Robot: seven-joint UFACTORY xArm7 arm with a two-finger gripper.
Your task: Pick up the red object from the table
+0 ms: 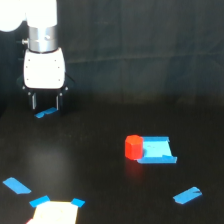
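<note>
The arm [37, 22] hangs at about 10 o'clock in the exterior view, a white and silver column ending in a white wrist block. Below it the gripper [45, 102] points straight down, its two thin dark fingers [34, 101] set apart with a clear gap between them, so the claw stands open and holds nothing. Its tips hover just above the table [100, 190], close over a small blue tape strip [46, 113].

The red block [133, 147] sits on the table near 5 o'clock from the picture's centre, well apart from the gripper. Its 3 o'clock side touches the blue patch [159, 150], which lies flat beside it.

More tape lies around: one strip [187, 195] at 4 o'clock near the lower edge, another [17, 186] at 8 o'clock. At 7 o'clock a pale card [55, 214] meets the bottom edge, with blue tape at its upper corners.
</note>
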